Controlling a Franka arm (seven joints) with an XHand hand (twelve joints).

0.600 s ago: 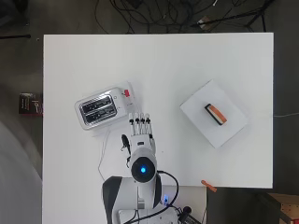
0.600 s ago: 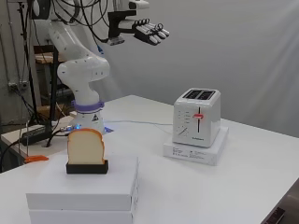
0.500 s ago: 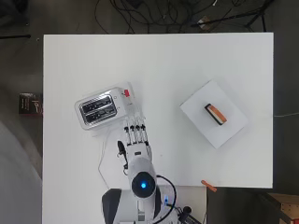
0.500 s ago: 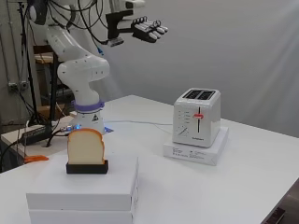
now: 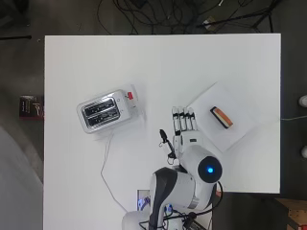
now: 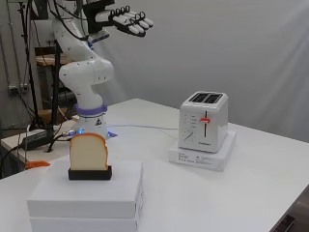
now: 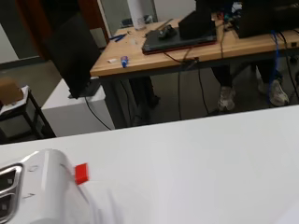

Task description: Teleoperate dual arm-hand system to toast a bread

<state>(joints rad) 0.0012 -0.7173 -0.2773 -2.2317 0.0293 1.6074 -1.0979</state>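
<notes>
The white toaster (image 5: 100,111) (image 6: 203,121) stands on a flat white box (image 6: 203,155) at the table's left, both slots empty and its red lever (image 5: 129,96) (image 6: 205,120) up. A slice of bread (image 5: 221,116) (image 6: 88,152) stands upright in a black holder on stacked white boxes (image 5: 240,136) (image 6: 87,195) at the right. High above the table, my hand (image 5: 184,127) (image 6: 128,19) is open with straight fingers and holds nothing; it hovers between toaster and bread. The wrist view catches a corner of the toaster (image 7: 32,191) and its lever (image 7: 81,173).
The toaster's white cable (image 5: 108,163) runs down the white table (image 5: 192,62) toward the arm's base. A small orange thing (image 6: 36,164) lies near the table edge by the base. Beyond the table's far edge the wrist view shows a desk and room clutter.
The hand has swung to the right in the overhead view, from beside the toaster toward the bread's boxes, staying high and open. Toaster and bread have not moved.
</notes>
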